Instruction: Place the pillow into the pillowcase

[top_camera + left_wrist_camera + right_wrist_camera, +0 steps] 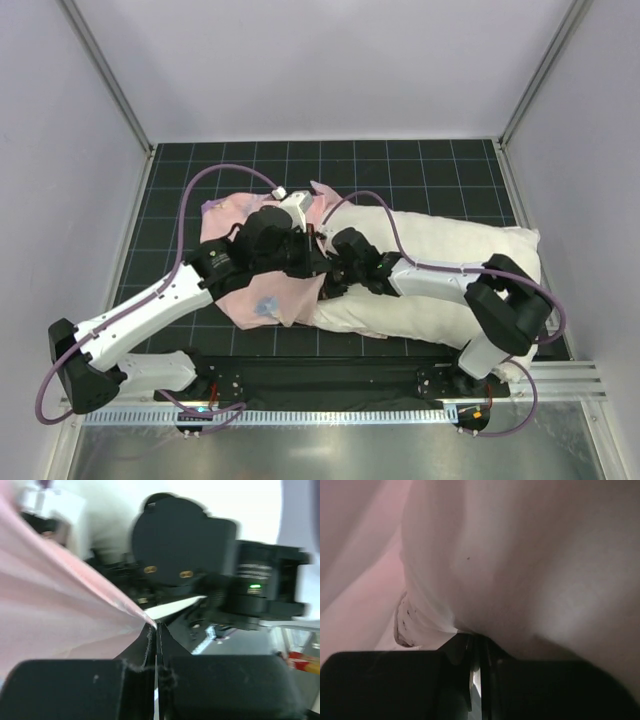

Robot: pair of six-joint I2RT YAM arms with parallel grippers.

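1. My left gripper [156, 628] is closed, its jaws together on a pinched fold of the pillowcase [55, 610].
2. My right gripper [476, 642] is closed, clamped on white fabric of the pillow [530, 555].
3. The pillow lies flat on the tabletop [400, 165], running from centre to the right side.
4. The pillowcase lies crumpled left of centre, against the pillow's left end.
5. Both grippers sit close together at that junction.
6. Most of the pillow is outside the pillowcase.

Black gridded mat [420, 170], pale walls [300, 60], seemingly lilac
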